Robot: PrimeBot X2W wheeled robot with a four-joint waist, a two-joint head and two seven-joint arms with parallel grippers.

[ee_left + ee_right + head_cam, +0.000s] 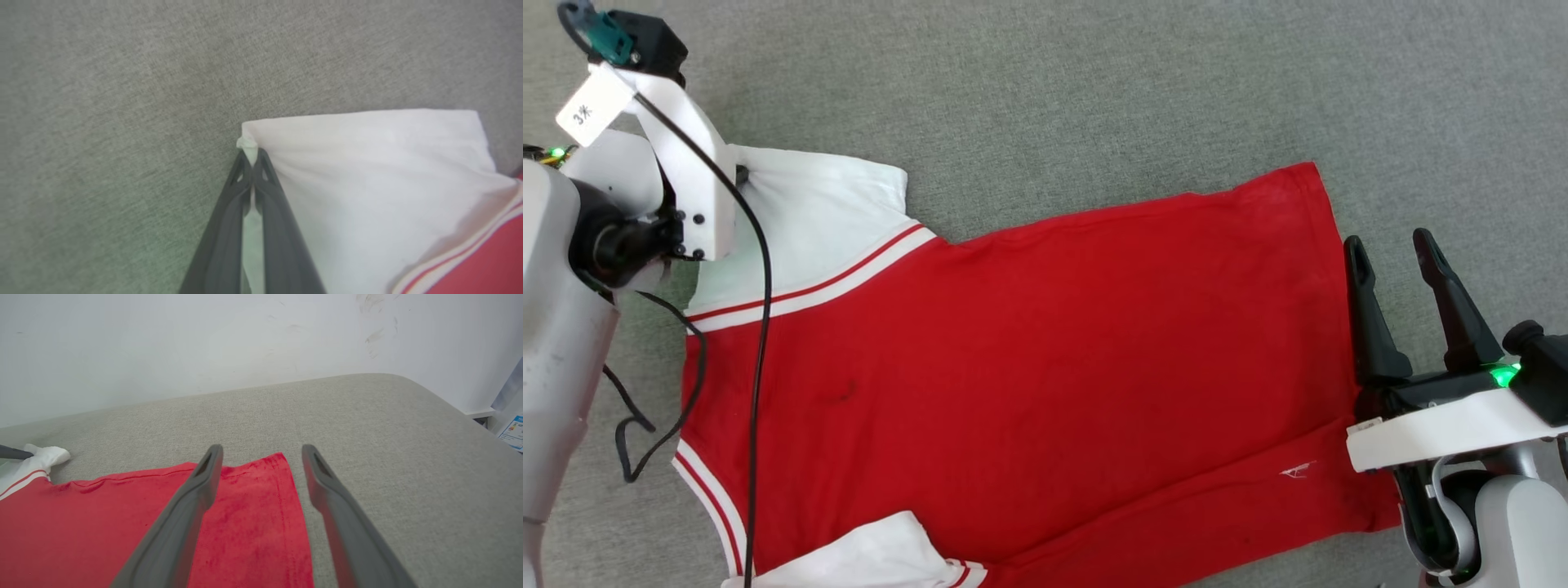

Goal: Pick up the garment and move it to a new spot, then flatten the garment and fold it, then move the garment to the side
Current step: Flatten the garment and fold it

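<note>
**Item:** red jersey-style T-shirt [1029, 343] with white short sleeves and red-white striped trim.

**Location:** spread flat across the grey woven upholstered surface [1094, 98]. The sleeves lie toward its left side and the hem [1333, 245] toward its right. The hem's far corner stops short of the far edge by the white wall [163, 343]. There is a small white logo [1297, 470] near the hem.

**Handling (judged):** light, limp knit with no stiffness. It will likely sag and crease when lifted, and drag on the coarse cover rather than slide. Not fragile. Best taken at corners and seams: sleeve cuffs, hem corners.

**Left gripper** [253, 157]: fingers pressed together, pinching the outer corner of the far white sleeve [367, 175]. A nub of cloth shows past the tips.

**Right gripper** [1388, 245]: fingers spread and empty, poised at the hem edge. One finger is above red cloth, the other above bare cover.
</note>
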